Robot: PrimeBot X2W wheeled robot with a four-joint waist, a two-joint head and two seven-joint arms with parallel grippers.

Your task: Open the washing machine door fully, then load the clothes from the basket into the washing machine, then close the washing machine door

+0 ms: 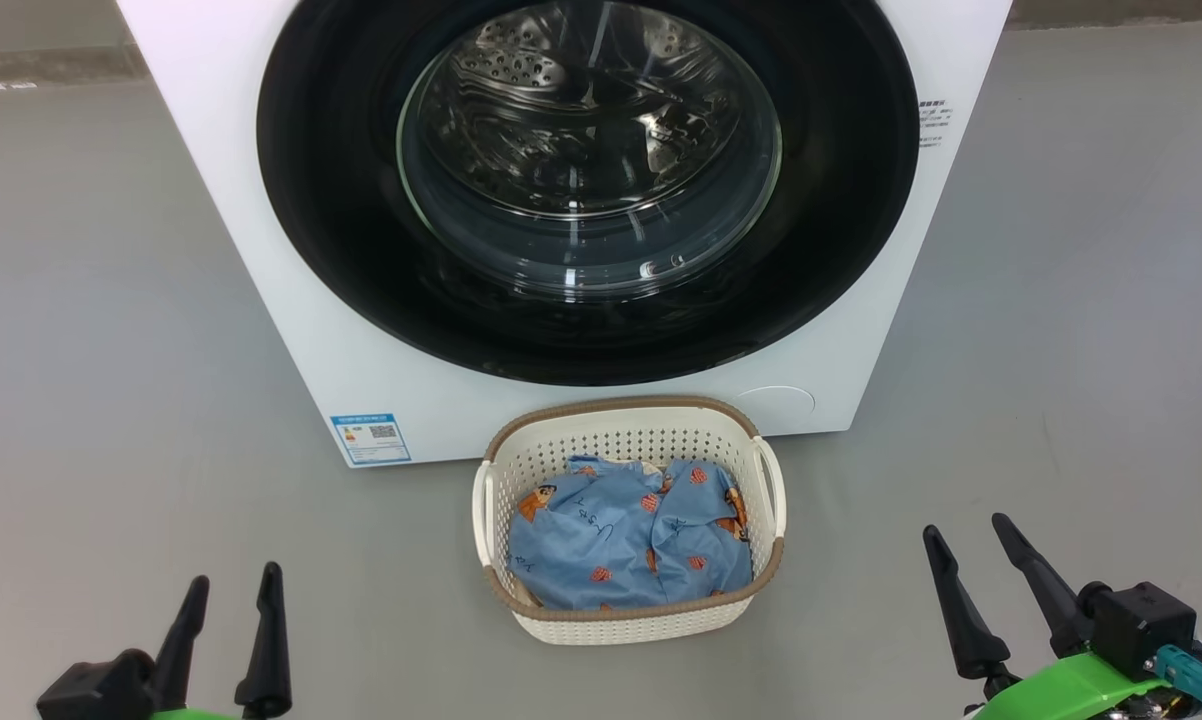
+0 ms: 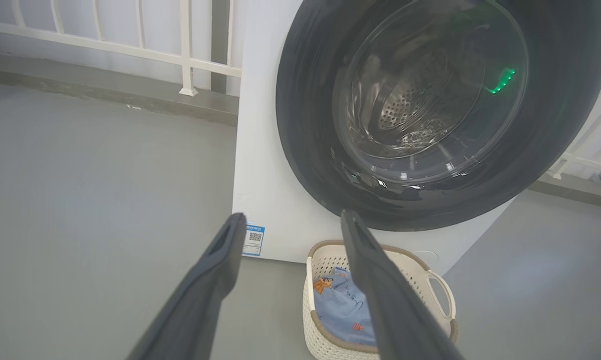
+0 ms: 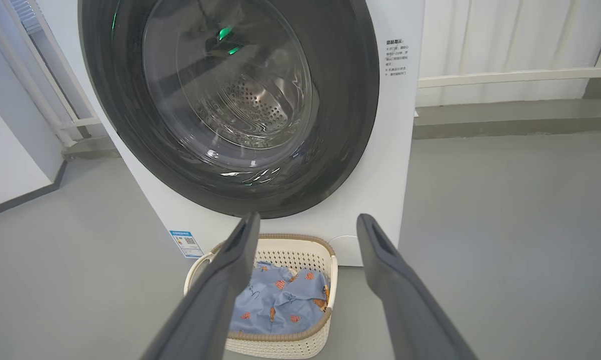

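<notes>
Two pincers, the left pincer (image 1: 235,575) and the right pincer (image 1: 965,525), hang spread wide and empty above the floor (image 1: 111,350), either side of the basket (image 1: 611,440) holding the clothes (image 1: 621,540), just before the washing machine (image 1: 261,250) with its door (image 1: 341,200) shut.

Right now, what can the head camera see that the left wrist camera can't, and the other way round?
Head view extra: the right tool, open, and small printed text on the washing machine's right front. Left wrist view extra: a white railing behind the machine and green glints on the glass. Both: the shut washing machine door, the basket with the blue clothes, the blue label, the open left tool.
</notes>
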